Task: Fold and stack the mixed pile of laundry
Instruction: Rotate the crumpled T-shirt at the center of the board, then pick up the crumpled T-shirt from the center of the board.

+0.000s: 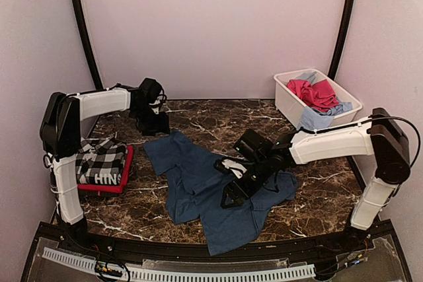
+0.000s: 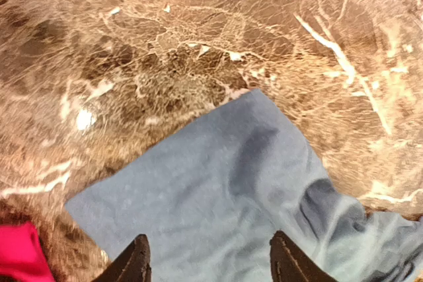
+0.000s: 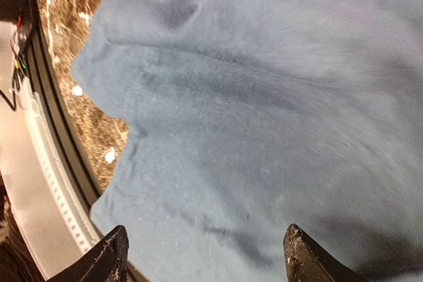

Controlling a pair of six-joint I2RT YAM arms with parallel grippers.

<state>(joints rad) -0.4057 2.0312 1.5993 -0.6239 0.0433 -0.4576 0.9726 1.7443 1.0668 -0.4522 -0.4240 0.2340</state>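
Over the navy blue tee (image 1: 198,183) (spread rumpled), left hand (image 2: 211,238) and right hand (image 3: 205,230) both stand open

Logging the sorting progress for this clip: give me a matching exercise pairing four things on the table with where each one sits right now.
Things:
1. navy blue tee
2. black-and-white checked garment
3. red garment
4. white tub

Places:
A. far right, holding a pink piece and a light blue piece
B. spread out in the middle, not yet folded
C. folded, on top of the stack at the left
D. at the bottom of the left stack, only its edge showing

Pairs: 1-B, 2-C, 3-D, 4-A
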